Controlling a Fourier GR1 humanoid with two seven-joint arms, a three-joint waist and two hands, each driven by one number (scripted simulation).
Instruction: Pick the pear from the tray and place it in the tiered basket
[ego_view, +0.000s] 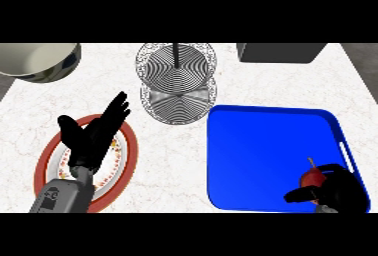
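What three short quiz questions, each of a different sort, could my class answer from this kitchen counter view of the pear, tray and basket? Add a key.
1. True or false: the pear already lies in the tiered basket.
2. Multiple choice: the left hand shows above which thing? A) the blue tray B) the red-rimmed plate C) the bowl
3. Fill in: the right hand curls round the ____.

Key: 1 false, the pear is over the tray's near right corner. 2 B. 3 pear.
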